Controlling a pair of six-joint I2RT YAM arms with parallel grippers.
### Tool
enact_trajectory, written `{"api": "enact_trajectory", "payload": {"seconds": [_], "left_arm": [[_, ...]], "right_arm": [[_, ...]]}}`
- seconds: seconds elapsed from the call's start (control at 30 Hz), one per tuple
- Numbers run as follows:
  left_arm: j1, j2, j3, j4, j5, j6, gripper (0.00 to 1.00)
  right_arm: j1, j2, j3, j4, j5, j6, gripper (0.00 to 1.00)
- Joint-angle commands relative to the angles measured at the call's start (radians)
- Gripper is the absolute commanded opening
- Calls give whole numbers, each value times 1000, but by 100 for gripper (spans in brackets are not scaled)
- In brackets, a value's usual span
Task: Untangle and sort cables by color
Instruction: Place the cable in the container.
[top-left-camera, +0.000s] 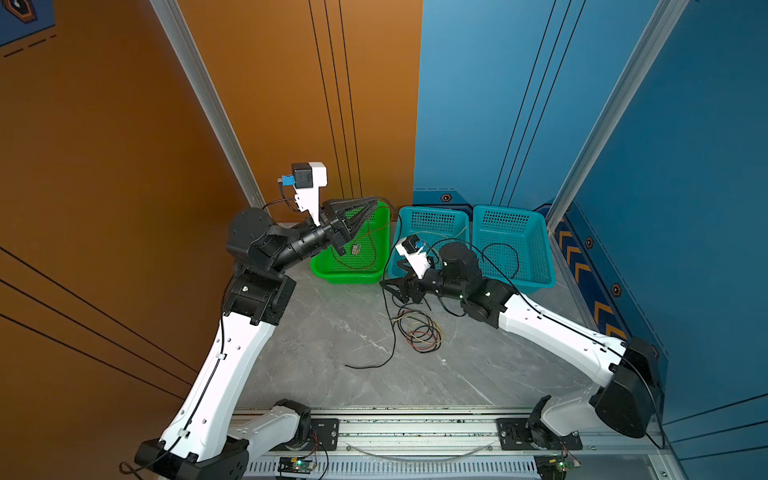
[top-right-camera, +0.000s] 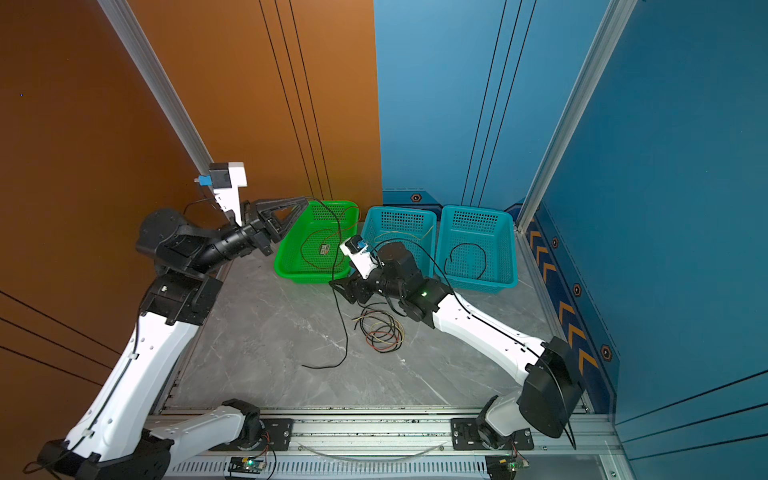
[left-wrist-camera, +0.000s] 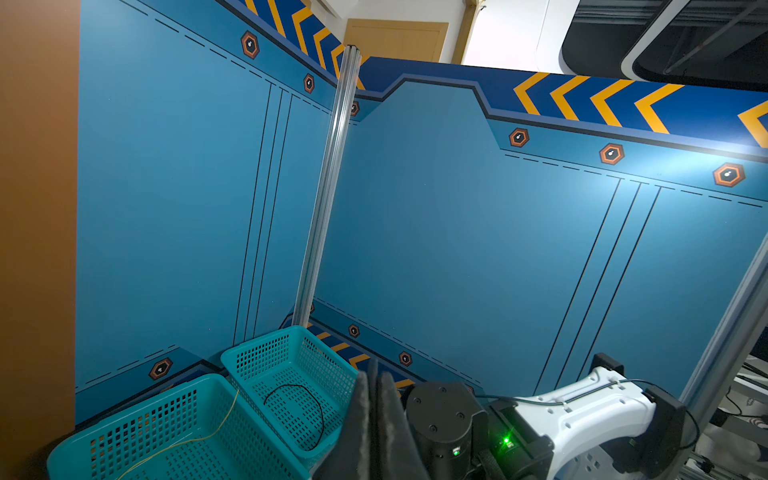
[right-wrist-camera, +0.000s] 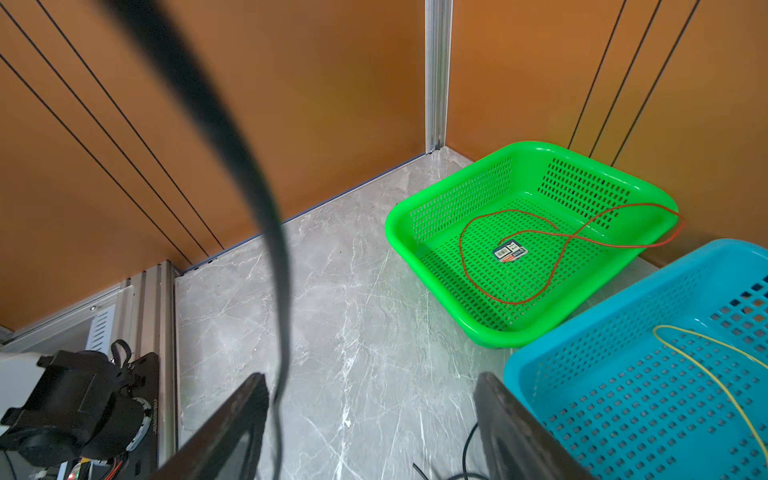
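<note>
One black cable (right-wrist-camera: 272, 216) runs down from left claw (top-right-camera: 308, 200), pinching it above green basket (top-right-camera: 309, 278); right claw (top-right-camera: 341, 293), spread, straddles it beside basket's front corner.

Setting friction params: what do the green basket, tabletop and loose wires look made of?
Green basket: moulded plastic, glossy; sheen on the rim, perforated walls.
Tabletop: grey slab with white veining, slight sheen; real stone or marble-print laminate, cannot tell.
Loose wires: thin, probably plastic-insulated, smooth; they curl in limp loops in red, yellow and black.
</note>
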Motion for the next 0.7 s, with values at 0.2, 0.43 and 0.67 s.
{"api": "enact_trajectory", "payload": {"seconds": [0.2,0.43,0.67], "left_arm": [[-19,-20,-12,40,-10,-9,0],[16,-87,-65,-42,-44,45,0],[53,-141,-187,-70,-72,64,0]], "right_arm": [[4,108,46,183,-35,68,31],[-49,43,-5,142,120,69,3],[-246,-43,69,23,258,73,0]]}}
